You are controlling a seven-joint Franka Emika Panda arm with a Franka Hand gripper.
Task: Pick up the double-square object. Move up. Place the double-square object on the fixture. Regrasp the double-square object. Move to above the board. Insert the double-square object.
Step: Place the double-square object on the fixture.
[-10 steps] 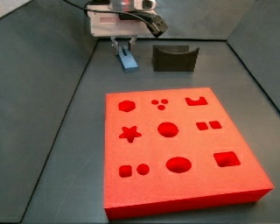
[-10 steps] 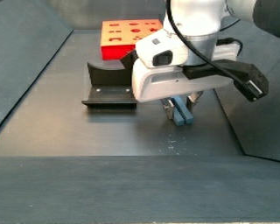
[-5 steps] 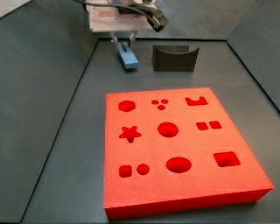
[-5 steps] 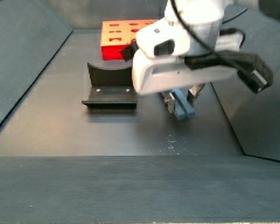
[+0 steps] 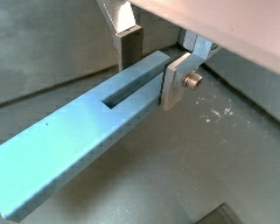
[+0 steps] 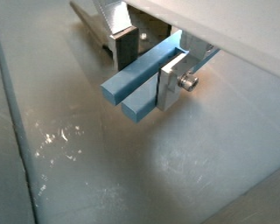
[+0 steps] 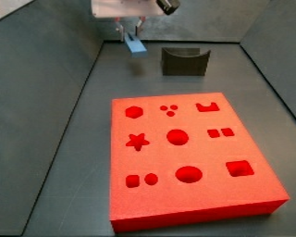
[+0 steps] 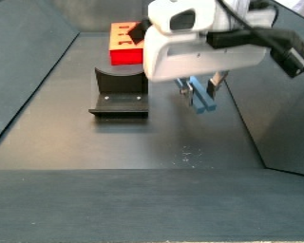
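The double-square object (image 5: 90, 131) is a light-blue bar with a slot in its top face. In both wrist views it is clamped at one end, and my gripper (image 5: 152, 66) is shut on it. The bar (image 6: 140, 80) sticks out from between the silver finger (image 6: 174, 80) and the dark-padded one (image 6: 122, 48). In both side views the gripper (image 7: 129, 30) hangs above the grey floor, with the bar (image 8: 200, 95) off the floor. The dark fixture (image 7: 184, 62) stands beside it. The red board (image 7: 161, 159) lies further off.
Grey walls enclose the floor in both side views. The fixture (image 8: 117, 102) sits beside the gripper (image 8: 198, 87). Light scratch marks (image 8: 185, 155) show on the floor below the bar.
The gripper has risen straight up with the blue bar, which rested at floor level one second ago and now hangs off the floor. Fixture and board have not moved.
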